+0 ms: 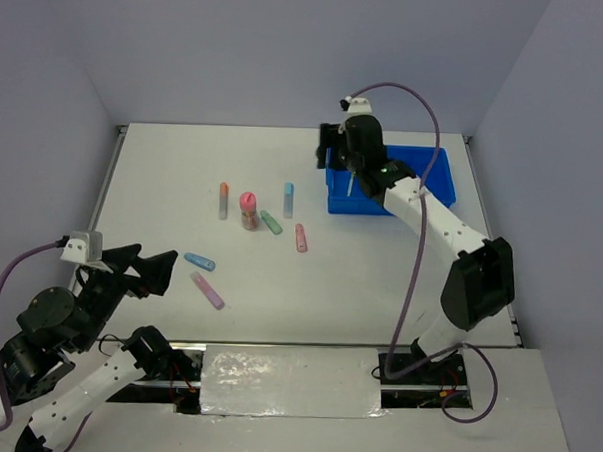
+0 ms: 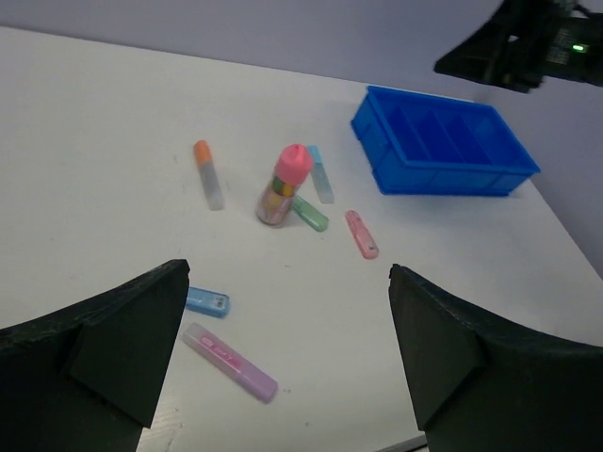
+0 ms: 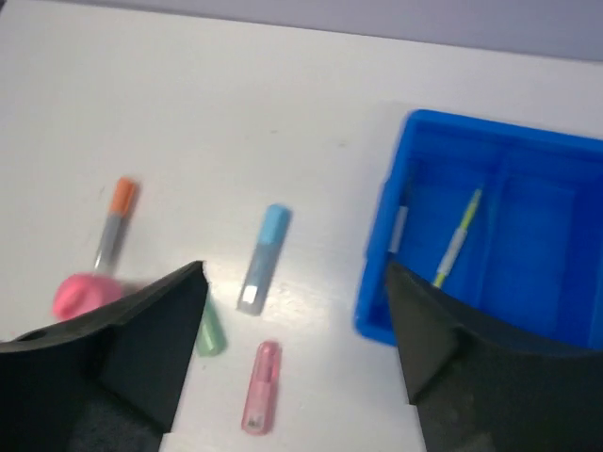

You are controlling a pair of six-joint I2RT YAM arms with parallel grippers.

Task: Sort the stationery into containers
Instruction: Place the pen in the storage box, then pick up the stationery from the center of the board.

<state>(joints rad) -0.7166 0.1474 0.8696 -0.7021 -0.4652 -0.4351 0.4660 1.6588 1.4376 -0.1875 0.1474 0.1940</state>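
The blue tray [image 1: 439, 177] stands at the back right, with a thin yellow stick [image 3: 456, 241] lying in its left compartment. My right gripper [image 1: 330, 155] hovers open and empty over the tray's left wall [image 3: 375, 292]. On the table to its left lie a blue-capped highlighter [image 3: 262, 260], a pink highlighter [image 3: 260, 387], a green one [image 1: 271, 222], an orange-capped one [image 1: 224, 200] and an upright pink-capped tube [image 1: 248, 210]. My left gripper [image 2: 287, 270] is open and empty, high at the front left, above a short blue highlighter [image 2: 206, 301] and a purple one [image 2: 231, 362].
Grey walls enclose the table on three sides. A metal strip runs along the table's left edge [image 1: 105, 192]. The right arm [image 1: 442, 227] stretches across the right side of the table. The arm bases stand at the near edge.
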